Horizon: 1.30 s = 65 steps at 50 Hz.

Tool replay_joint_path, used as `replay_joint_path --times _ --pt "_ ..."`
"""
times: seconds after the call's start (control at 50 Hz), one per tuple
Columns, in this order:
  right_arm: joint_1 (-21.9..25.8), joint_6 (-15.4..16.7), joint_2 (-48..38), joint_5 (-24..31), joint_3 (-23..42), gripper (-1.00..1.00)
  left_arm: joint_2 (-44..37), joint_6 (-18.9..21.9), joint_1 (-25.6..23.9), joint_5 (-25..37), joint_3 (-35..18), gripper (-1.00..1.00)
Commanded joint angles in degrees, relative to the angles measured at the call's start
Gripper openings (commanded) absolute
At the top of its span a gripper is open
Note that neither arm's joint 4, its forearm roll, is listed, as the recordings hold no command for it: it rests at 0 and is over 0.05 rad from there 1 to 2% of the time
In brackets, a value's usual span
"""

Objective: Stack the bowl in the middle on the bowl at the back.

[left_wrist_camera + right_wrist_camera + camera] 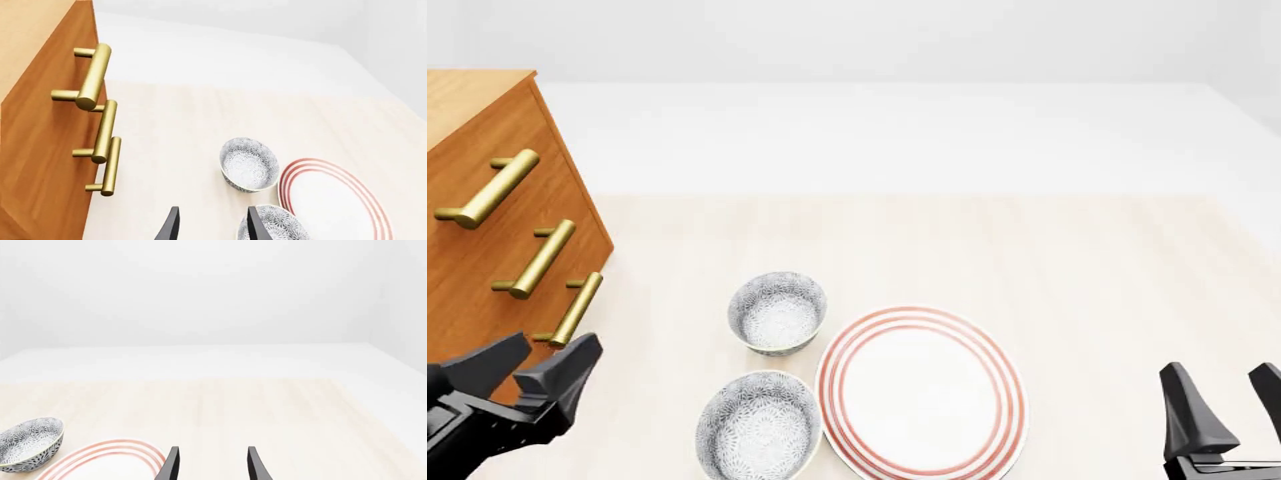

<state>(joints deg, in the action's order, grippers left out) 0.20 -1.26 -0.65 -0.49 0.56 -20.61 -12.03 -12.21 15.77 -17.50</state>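
Note:
The bowl at the back [778, 312] is small, round and grey-and-white speckled, standing upright on the table. It also shows as the farther bowl [249, 164] in the left wrist view and as a bowl [30, 444] at the edge of the right wrist view. The bowl in the middle [758, 425], its twin, sits just in front of it and shows close to one fingertip as a bowl [277, 226]. My left gripper [541, 372] hangs open to the left of that bowl, holding nothing. My right gripper [1225, 395] is open at the near right, far from both bowls.
A large white plate with red rings [921, 390] lies right of the two bowls, nearly touching them. A wooden drawer cabinet [481, 270] with brass handles [541, 258] stands at the left, close to my left gripper.

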Motion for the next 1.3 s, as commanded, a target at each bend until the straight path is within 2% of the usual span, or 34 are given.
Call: replay_joint_path --times 0.02,0.08,0.1,0.18,0.3,0.32,0.36,0.4,0.52,0.72,1.0,1.3 --pt "0.06 -0.05 0.04 0.1 0.03 1.0 -9.92 -10.02 -4.28 3.71 -1.86 1.0" --pt "0.06 -0.05 0.04 0.1 0.03 1.0 -11.09 -11.46 -4.94 4.31 -2.12 1.0" --pt "0.08 -0.07 0.05 0.13 0.03 1.0 -12.25 -13.15 -5.14 4.14 -1.57 1.0" --pt "0.13 -0.04 0.06 0.15 0.02 1.0 -15.64 -12.5 -7.72 5.0 -1.86 1.0" --pt "0.21 0.05 0.21 0.29 0.05 1.0 -19.19 -14.03 -9.18 5.09 -2.3 1.0" --pt "0.24 0.07 0.29 0.38 0.07 1.0 -20.73 -13.14 -9.39 4.75 -2.29 1.0" --pt "0.23 0.07 0.34 0.45 0.07 1.0 -22.4 -13.27 -10.48 3.73 -1.81 1.0" --pt "0.23 0.07 0.39 0.5 0.07 1.0 -25.34 -10.58 -10.32 2.78 -1.62 1.0" --pt "0.27 -0.01 0.39 0.47 0.03 1.0 -29.92 -11.35 -11.1 -0.72 -0.28 1.0" --pt "0.26 -0.1 0.31 0.35 -0.03 1.0 -37.24 -9.38 -10.28 -7.38 1.73 1.0" --pt "0.26 -0.23 -0.89 -0.78 -0.06 1.0 -45.04 -13.13 -14.02 -16.13 2.5 1.0" --pt "0.25 -0.24 -0.89 -0.77 -0.02 1.0 -52.25 -14.89 -16.96 -23.85 4.04 1.0"
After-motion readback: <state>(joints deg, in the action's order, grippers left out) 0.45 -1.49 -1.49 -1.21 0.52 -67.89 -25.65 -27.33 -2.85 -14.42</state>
